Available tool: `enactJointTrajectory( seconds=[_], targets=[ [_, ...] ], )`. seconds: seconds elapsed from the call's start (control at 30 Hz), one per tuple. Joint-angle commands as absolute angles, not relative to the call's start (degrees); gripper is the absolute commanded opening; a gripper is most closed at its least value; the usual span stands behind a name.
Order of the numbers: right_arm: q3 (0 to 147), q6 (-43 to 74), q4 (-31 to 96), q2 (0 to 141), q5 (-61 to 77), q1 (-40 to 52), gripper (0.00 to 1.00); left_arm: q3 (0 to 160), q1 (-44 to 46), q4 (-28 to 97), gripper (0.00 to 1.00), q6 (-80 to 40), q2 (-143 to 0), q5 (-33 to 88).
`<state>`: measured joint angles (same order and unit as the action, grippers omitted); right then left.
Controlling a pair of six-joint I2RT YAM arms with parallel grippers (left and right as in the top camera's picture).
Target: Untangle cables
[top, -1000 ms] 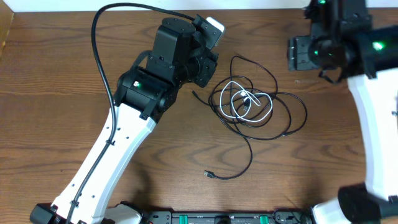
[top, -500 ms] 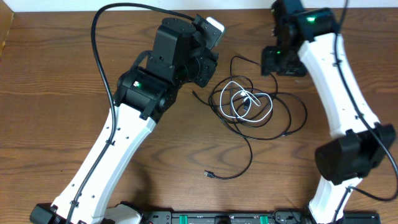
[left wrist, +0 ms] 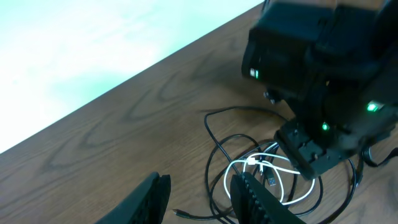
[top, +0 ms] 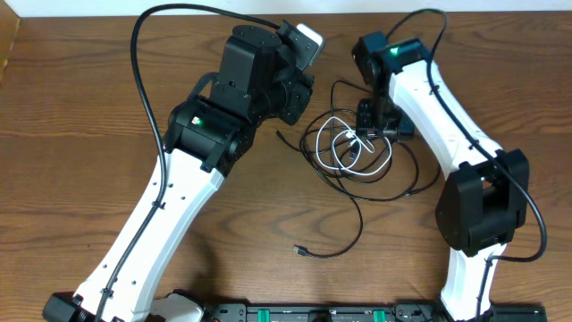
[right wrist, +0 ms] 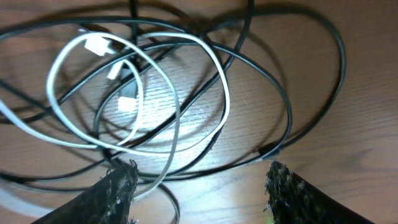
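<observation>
Wood-grain surface (top: 71,107) carries the tangle just right of centre. The white cable (top: 357,139) is looped in the middle, and the black cables (top: 361,224) are wound around and through it. One black tail trails toward the near edge and ends in a plug (top: 299,251).

I have the right hand (right wrist: 202,174) hanging over the far right side of the knot. Its fingers are spread wide and empty, with the loops lying between and below them. I judge this a good spot to pick one strand.

My left hand (left wrist: 201,182) waits to the left of the tangle, fingers apart and holding nothing, leaving the pile free.

Against a second ago, the right arm has swung in from the far right corner to stand over the cables. The left arm and the cables have not shifted.
</observation>
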<state>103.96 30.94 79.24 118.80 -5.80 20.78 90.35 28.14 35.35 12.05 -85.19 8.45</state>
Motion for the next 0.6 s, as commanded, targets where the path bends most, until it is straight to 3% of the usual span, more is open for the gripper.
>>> enactJointTrajectory(
  seconds=[0.0,0.57],
  targets=[
    [101.3,34.1,78.4,119.2,-7.1,21.2,0.65,90.5,27.9,35.1,0.37,12.4,-85.7,8.3],
    [92.1,37.7,72.7,119.2,-5.2,23.7,0.66,90.5,27.9,35.0,0.37,12.4,-85.7,8.3]
  ],
)
